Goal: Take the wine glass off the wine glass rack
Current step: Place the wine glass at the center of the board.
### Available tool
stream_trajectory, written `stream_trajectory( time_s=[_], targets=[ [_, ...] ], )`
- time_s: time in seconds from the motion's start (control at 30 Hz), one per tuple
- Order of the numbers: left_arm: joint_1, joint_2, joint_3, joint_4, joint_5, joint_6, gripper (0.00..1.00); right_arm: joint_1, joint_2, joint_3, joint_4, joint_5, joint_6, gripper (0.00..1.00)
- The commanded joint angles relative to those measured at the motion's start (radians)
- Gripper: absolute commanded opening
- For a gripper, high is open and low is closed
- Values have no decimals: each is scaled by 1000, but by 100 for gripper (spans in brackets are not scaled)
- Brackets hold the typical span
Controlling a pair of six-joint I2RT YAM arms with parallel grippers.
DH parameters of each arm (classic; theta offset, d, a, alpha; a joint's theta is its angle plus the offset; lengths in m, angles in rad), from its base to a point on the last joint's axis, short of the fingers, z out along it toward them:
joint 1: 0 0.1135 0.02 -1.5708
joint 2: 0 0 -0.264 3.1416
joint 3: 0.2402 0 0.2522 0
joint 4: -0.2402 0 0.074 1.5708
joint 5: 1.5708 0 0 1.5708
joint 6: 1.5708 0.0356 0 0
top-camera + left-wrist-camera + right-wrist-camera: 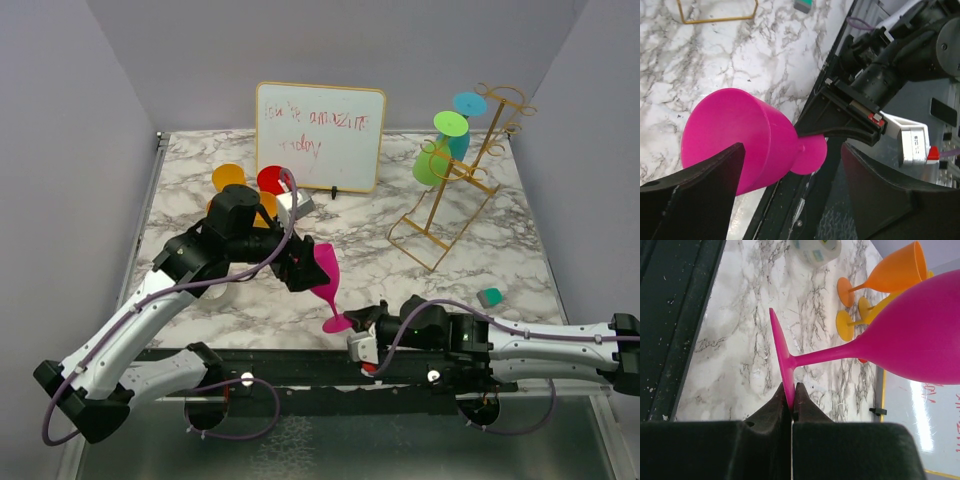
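Observation:
A magenta wine glass hangs tilted over the near table edge, away from the gold wire wine glass rack at the back right. My right gripper is shut on the rim of its foot; in the right wrist view the fingertips pinch the thin disc. My left gripper is open around the bowl. One finger lies against or just in front of the bowl, and the other finger stands well apart from it. A green glass and a teal glass hang on the rack.
A white dry-erase board stands at the back centre. Orange and red glasses stand behind my left arm. A small teal block lies at the right. A tape roll sits near the orange glasses.

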Motion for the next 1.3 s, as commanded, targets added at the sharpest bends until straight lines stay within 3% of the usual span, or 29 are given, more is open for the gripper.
stream_trajectory(
  time_s=[0.0, 0.67, 0.8, 1.03, 1.27],
  targets=[
    [-2, 51, 20, -41, 156, 40, 74, 9, -20, -13, 34, -3, -42, 1],
    [-1, 52, 13, -55, 182, 63, 0, 9, -50, -42, 15, 21, -18, 3],
    [-1, 50, 11, -54, 170, 65, 0, 9, -45, -45, 18, 34, -10, 7],
    [-2, 35, 11, -56, 116, 65, 0, 10, -54, -55, 29, 46, 1, 29],
    [-2, 15, 27, -56, -53, 65, 0, 9, -92, -59, 28, 42, 55, 39]
  ],
)
